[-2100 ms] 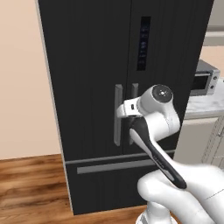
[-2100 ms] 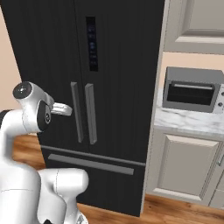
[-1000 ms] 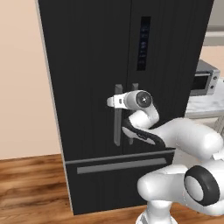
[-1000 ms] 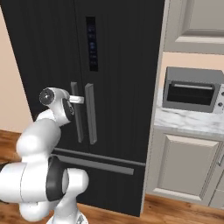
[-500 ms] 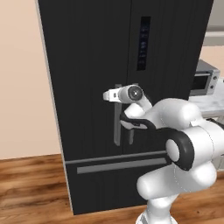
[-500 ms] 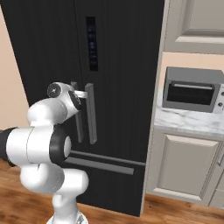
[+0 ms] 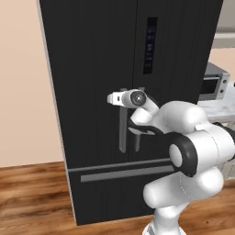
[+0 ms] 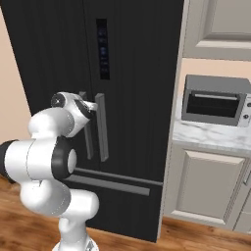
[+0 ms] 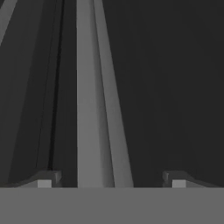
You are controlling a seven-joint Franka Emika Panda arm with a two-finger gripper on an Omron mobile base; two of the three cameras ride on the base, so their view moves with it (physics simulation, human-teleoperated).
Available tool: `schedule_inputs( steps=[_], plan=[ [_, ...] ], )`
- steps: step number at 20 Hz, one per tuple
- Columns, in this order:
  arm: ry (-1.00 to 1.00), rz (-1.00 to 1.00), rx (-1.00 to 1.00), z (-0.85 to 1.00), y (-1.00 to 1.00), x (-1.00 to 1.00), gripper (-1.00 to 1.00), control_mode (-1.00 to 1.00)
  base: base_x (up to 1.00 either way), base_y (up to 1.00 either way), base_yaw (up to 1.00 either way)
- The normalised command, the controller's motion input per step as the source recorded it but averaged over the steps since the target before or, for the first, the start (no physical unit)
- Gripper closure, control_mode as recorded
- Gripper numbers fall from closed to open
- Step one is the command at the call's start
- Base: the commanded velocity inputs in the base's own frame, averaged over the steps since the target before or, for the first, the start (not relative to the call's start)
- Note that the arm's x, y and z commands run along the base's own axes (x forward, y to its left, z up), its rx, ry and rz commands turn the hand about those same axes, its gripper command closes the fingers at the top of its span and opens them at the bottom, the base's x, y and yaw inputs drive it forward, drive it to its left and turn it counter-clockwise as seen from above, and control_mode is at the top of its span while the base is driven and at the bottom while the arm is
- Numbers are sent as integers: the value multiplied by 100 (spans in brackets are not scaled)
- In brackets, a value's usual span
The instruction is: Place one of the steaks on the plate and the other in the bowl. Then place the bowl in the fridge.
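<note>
The black fridge [image 7: 96,55] [image 8: 132,59] stands shut in front of me, its two grey vertical handles [image 7: 122,133] [image 8: 102,127] side by side at the door seam. My gripper [image 7: 120,98] [image 8: 92,105] [image 9: 109,179] is up against the top of these handles. In the hand view one grey handle [image 9: 89,109] runs straight up between my fingertips [image 9: 44,179], which stand wide apart on either side of it without touching. The gripper is open. The steaks, the plate and the bowl are out of view.
A grey bar-handled drawer [image 7: 124,172] [image 8: 108,185] runs across the fridge's bottom. Right of the fridge a grey microwave [image 8: 215,100] [image 7: 212,85] sits on a marble counter [image 8: 211,137] over beige cabinets [image 8: 206,181]. A beige wall [image 7: 23,92] is on the left, wooden floor [image 7: 32,202] below.
The hand has risen from lower down and moved in to the fridge handles, and the arm has folded in closer to the door. The fridge stays shut.
</note>
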Motion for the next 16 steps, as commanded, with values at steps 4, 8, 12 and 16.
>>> schedule_inputs(
  steps=[4,8,12,16],
  plan=[
    [1,0,0,0,9,2,100,-100,0,0,0],
    [7,3,0,0,37,-61,100,-100,0,0,0],
    [6,1,0,0,67,-89,100,-100,0,0,0],
    [0,0,0,0,80,-72,100,-100,0,0,0]
  ],
)
